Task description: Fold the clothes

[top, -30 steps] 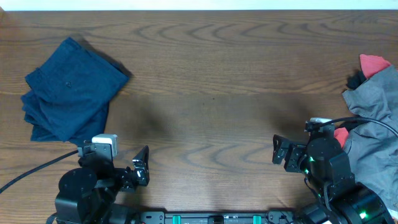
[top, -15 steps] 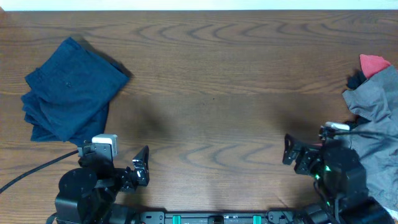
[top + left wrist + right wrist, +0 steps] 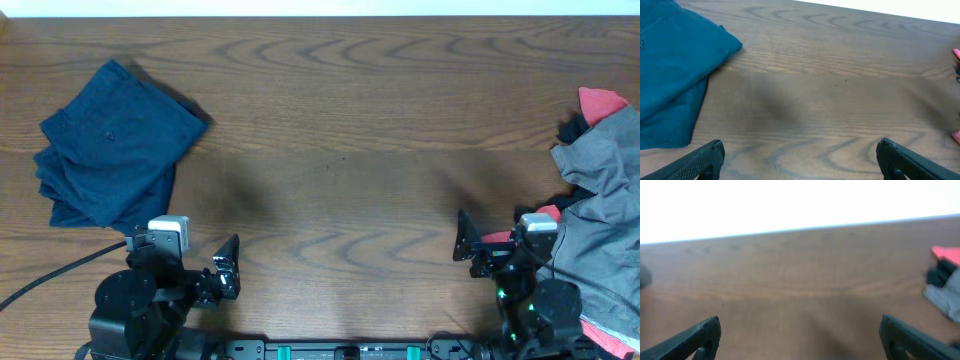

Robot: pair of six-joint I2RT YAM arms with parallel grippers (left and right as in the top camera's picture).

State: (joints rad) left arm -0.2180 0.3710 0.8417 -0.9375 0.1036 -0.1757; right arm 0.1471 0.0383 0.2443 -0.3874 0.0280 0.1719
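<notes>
The dark navy-blue shorts lie folded at the table's far left; they also show in the left wrist view. A crumpled grey garment with a coral-red piece lies at the right edge. Both also show blurred in the right wrist view, the red piece above the grey one. My left gripper is open and empty near the front edge, below the shorts. My right gripper is open and empty, just left of the grey garment.
The wooden table runs wide between the two piles. A black cable trails from the left arm toward the left edge. The table's far edge meets a white background at the top.
My right arm has shifted right, closer to the grey garment. The left arm and the clothes have not moved.
</notes>
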